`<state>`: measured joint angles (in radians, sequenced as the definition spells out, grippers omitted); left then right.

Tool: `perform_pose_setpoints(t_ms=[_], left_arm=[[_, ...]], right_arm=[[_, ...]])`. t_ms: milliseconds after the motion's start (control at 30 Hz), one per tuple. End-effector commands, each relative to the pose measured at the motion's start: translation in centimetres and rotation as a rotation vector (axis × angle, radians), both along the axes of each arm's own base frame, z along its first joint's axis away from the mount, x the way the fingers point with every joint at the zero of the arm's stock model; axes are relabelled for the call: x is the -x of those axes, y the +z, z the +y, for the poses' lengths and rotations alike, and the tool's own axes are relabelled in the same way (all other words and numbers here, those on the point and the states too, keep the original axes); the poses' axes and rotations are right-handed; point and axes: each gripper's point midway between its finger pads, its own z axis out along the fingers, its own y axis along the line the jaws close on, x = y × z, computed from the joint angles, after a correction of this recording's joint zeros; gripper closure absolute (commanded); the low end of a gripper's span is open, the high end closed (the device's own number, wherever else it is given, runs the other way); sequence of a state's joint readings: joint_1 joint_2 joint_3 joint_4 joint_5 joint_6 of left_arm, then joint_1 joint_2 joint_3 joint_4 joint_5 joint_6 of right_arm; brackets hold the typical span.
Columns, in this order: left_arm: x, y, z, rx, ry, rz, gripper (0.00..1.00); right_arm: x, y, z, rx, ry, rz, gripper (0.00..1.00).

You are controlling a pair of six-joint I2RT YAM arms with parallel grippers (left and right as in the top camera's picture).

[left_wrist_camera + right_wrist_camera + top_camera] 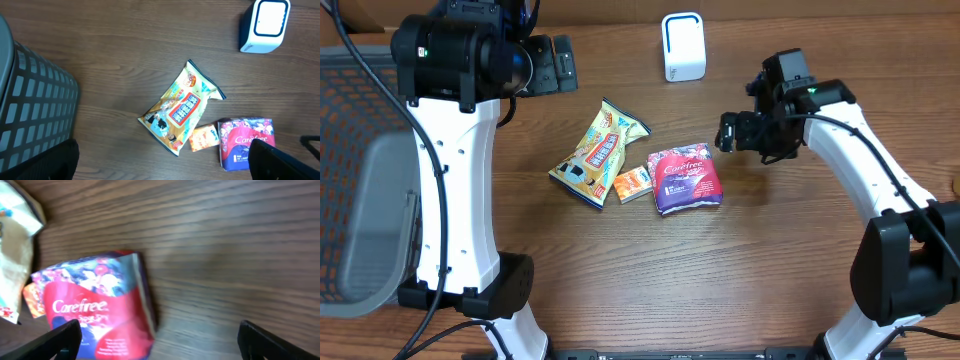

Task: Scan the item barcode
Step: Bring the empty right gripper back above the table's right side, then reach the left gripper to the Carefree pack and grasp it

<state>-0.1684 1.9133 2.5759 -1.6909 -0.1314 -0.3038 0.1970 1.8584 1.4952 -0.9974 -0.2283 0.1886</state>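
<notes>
Purple Carefree pack (pixel 686 178) flat on wood table (pixel 826 63), just beside right tool (pixel 725 133), spread wide, gripping nothing

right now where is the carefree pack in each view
Overhead: Carefree pack near the middle, rightmost of three items.
Left wrist: pack at the bottom right.
Right wrist: pack at the lower left, close up.
Shared landmark: orange packet beside its left edge in all three.

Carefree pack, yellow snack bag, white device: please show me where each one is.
Carefree pack (pixel 686 178): overhead view, middle of its printed front.
yellow snack bag (pixel 183 110): left wrist view, on its red label.
white device (pixel 683 45): overhead view, on its top face.
</notes>
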Motion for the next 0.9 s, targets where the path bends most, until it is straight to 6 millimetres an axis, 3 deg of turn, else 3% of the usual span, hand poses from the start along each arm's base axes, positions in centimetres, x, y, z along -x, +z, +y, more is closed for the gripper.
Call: perform_pose_setpoints(t_ms=[0,100,267,367,467,600,700,867], left_arm=[[0.2,0.3,0.2,-0.002,-0.004,-0.007,0.00],[0.2,0.3,0.2,-0.001,-0.004,-0.009,0.00],[-0.7,0.9,0.0,0.006,-0.004,-0.054,0.00],[-1.1,1.2,-0.3,0.039,0.013,-0.071,0.00],[-1.4,1.4,-1.2,0.102,0.016,-0.085,0.00],[-1.0,1.0,-4.7,0.246,-0.123,-0.040,0.00],[0.4,-1.2,-8.2,0.339,-0.294,0.086,0.00],[2.5,-8.4,-12.9,0.390,-0.449,0.354,0.00]], right_arm=[[-2.5,2.6,-3.8,0.055,-0.085,-0.083,0.00],[-3.8,3.3,-8.0,0.125,-0.181,-0.116,0.00],[-4.2,3.5,-12.3,0.112,-0.285,-0.116,0.00],[-4.2,3.5,-13.6,0.089,-0.318,-0.113,0.00],[-4.4,3.8,-13.5,0.045,-0.319,-0.121,0.00],[-4.7,3.9,-13.4,0.040,-0.316,-0.134,0.00],[-5.4,4.2,-13.4,0.034,-0.316,-0.165,0.00],[-5.4,4.4,-12.3,-0.025,-0.294,-0.162,0.00]])
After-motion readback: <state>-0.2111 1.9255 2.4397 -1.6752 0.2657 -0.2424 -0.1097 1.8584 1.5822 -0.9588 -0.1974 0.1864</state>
